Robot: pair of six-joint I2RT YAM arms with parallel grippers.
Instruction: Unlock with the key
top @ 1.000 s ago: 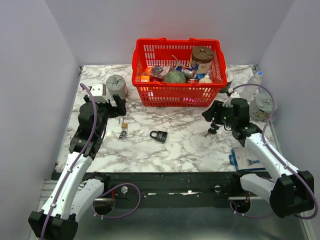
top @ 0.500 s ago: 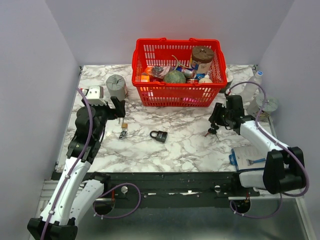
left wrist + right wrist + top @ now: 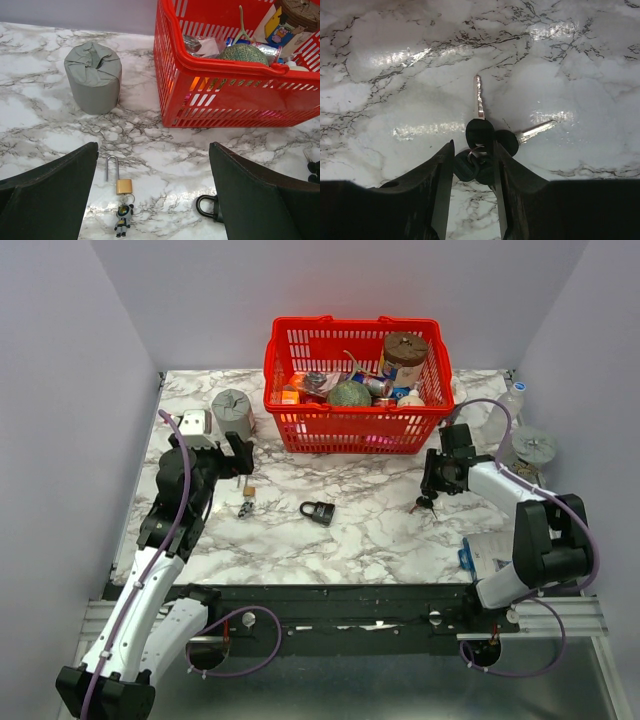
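**A:** Two silver blades show on the key point(image 3: 480, 131). Where does it lie?

**B:** Flat on the marble table point(image 3: 380, 540), toward 3 o'clock, right under the right gripper point(image 3: 473, 147). Seen from that wrist, one blade runs straight out to 12 o'clock and the other slants to 2.

**A:** And the jaws?

**B:** Partly apart, one on each side of the dark heads. I cannot tell whether they pinch them.

**A:** The lock?

**B:** The black padlock point(image 3: 318, 511) sits at 9 o'clock from the key, well apart from it.

**A:** The other arm?

**B:** The left gripper point(image 3: 153, 147) is spread wide and holds nothing. It is near the brass padlock point(image 3: 124, 186), which is at 10 o'clock from the black one.

**A:** So the right arm is nearer.

**B:** Yes, by far. I'd judge that a grip on the heads leaves the 12 o'clock blade pointing ahead.
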